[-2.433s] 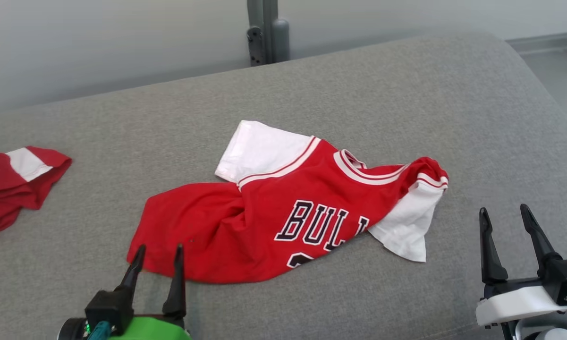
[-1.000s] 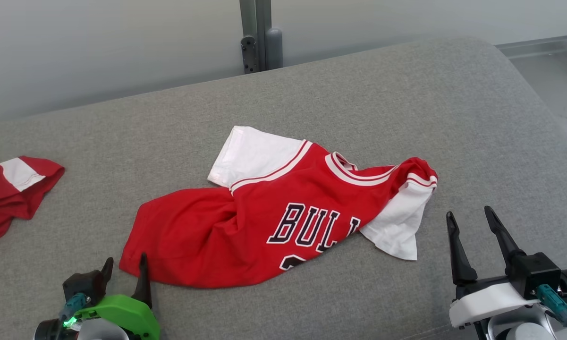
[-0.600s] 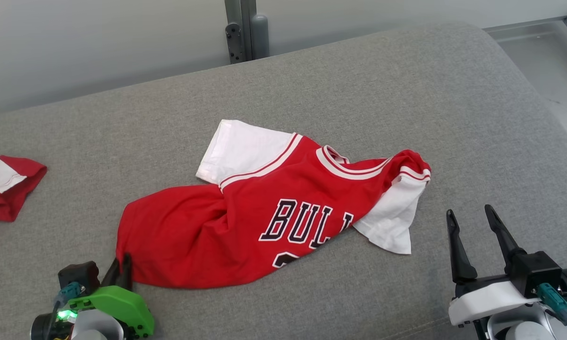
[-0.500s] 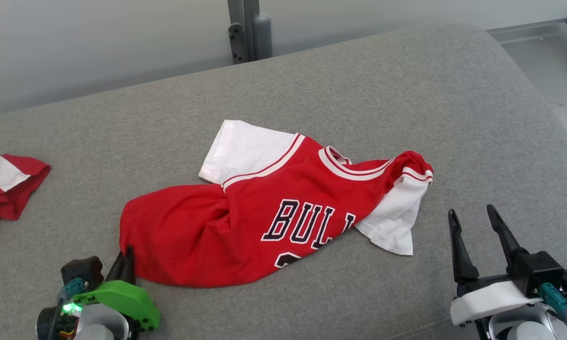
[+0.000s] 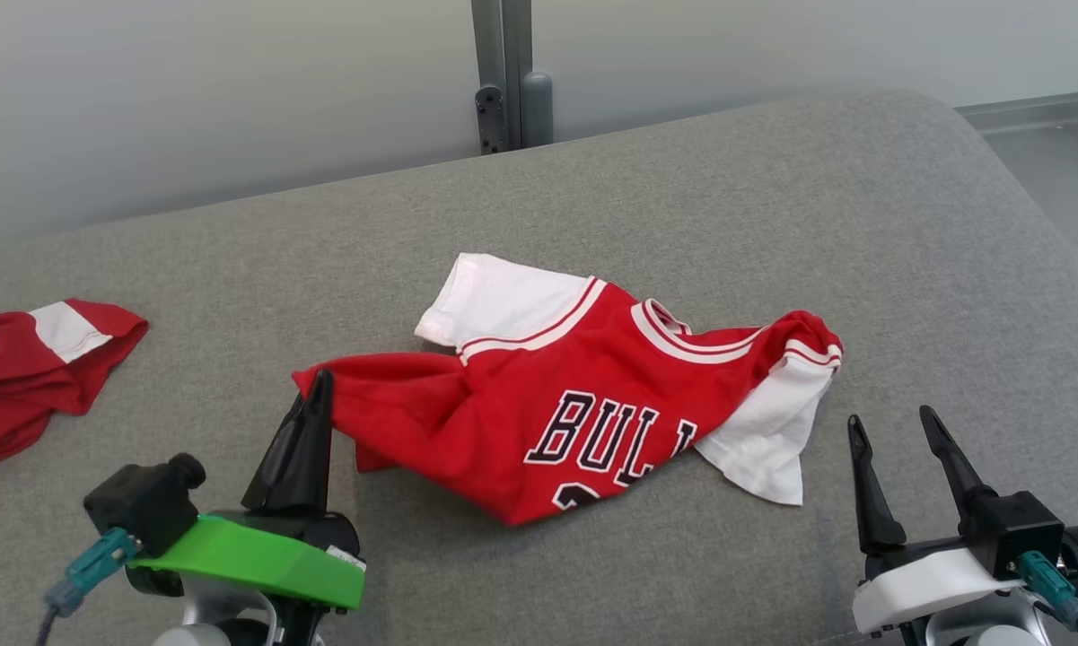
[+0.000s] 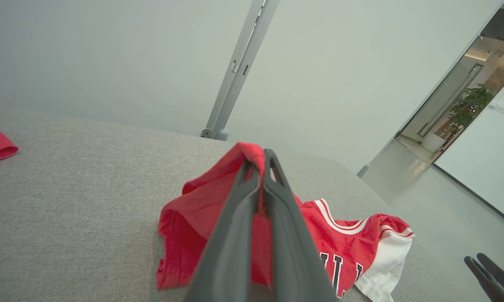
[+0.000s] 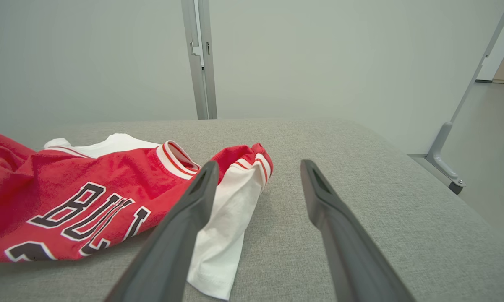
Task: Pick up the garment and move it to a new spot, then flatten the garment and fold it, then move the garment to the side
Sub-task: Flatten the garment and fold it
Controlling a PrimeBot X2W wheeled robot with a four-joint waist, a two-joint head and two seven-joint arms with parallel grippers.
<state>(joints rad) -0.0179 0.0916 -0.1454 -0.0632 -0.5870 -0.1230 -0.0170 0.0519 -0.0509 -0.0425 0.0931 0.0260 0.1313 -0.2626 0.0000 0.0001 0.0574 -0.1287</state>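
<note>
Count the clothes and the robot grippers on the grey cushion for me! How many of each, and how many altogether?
Clothes: 2 (the Bulls jersey and a red-and-white garment at the far left)
Grippers: 2 (the left gripper, jaws shut on a red corner of the jersey, and the right gripper, jaws open and holding nothing)
Total: 4

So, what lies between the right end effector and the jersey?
Bare grey cushion, seen in the head view; the open right end effector stands clear of the jersey.
</note>
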